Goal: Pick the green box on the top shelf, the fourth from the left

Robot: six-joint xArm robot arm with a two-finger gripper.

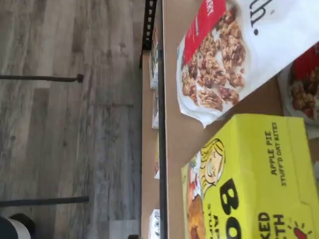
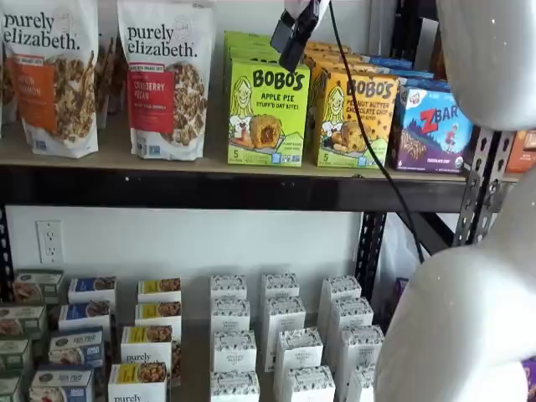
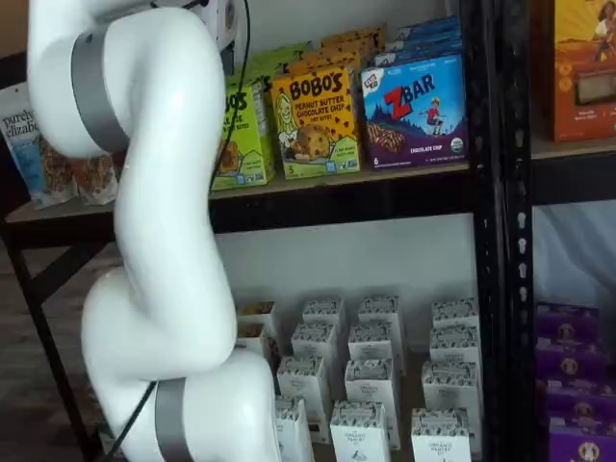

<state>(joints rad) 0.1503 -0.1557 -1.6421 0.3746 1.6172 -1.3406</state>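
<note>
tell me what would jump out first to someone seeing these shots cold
Most likely the big white robot arm, which fills the foreground in both shelf views. Next, the green box of Bobo's apple pie bites, standing upright on the top shelf between a Purely Elizabeth granola bag and an orange-yellow Bobo's box. The gripper hangs just above it.

I see two Purely Elizabeth granola bags point(image 2: 163, 75) at the left — the nearer one cranberry pecan. An orange-yellow Bobo's peanut butter box point(image 2: 356, 117) stands beside a blue ZBar box point(image 2: 431, 130). Small white cartons point(image 2: 280, 343) fill the lower shelf — purple boxes point(image 3: 577, 371) farther right.
</note>
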